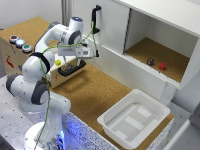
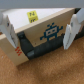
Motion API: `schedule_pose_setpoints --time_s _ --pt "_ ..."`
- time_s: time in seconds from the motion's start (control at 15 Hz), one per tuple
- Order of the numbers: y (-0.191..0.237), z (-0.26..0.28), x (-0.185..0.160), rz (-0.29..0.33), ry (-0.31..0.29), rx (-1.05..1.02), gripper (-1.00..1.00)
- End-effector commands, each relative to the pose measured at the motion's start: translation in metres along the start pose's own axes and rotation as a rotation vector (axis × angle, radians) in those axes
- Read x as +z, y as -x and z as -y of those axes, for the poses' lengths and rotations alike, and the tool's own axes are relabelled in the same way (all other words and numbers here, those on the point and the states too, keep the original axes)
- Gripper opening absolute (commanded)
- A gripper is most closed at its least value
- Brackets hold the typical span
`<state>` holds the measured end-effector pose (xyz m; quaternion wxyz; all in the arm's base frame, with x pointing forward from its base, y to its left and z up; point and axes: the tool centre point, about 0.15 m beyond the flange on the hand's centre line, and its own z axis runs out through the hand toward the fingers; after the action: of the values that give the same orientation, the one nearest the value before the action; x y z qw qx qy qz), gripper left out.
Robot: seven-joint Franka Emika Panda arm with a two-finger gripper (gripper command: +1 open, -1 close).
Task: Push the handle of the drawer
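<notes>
The drawer is a small light-wood box, slid partway out of a wooden case on the exterior view's left. Its handle is a short black bar on the front. In the wrist view the handle lies across the drawer front below a blue pixel figure. A small yellow object rests inside the drawer. My gripper hangs just above the handle. In the wrist view the gripper is open. Its white fingers straddle the drawer front with nothing gripped.
The wooden case carries coloured buttons on its front. An empty white tub sits on the cork surface at the exterior view's lower right. A large white cabinet behind holds a red block and a dark object.
</notes>
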<state>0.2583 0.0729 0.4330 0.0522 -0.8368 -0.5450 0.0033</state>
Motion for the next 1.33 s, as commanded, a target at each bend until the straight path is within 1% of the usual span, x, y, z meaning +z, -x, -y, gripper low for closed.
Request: schedule_pose_setpoints --time_s 0.0,0.07,0.2,0.27,0.47,0.53,0.73,0.93,1.07,1.27 --pt "0.008 -0.036 0.044 0.045 0.032 -0.151 1.0" --pt "0.007 -0.042 0.054 0.049 0.034 -0.155 1.0" --pt "0.0 -0.051 0.07 0.017 0.063 -0.151 1.0" --pt "-0.009 -0.056 0.082 0.01 0.058 -0.169 1.0" --pt "-0.032 -0.068 0.099 0.01 0.037 -0.236 1.0" --pt "-0.04 -0.074 0.1 0.007 0.04 -0.26 -1.0" --pt "-0.051 -0.09 0.098 0.009 0.036 -0.284 -1.0" --pt "-0.056 -0.103 0.1 0.011 0.008 -0.269 -1.0" --pt "-0.063 -0.102 0.104 0.021 -0.016 -0.287 -1.0" --pt "-0.076 -0.094 0.103 0.022 -0.031 -0.303 -1.0"
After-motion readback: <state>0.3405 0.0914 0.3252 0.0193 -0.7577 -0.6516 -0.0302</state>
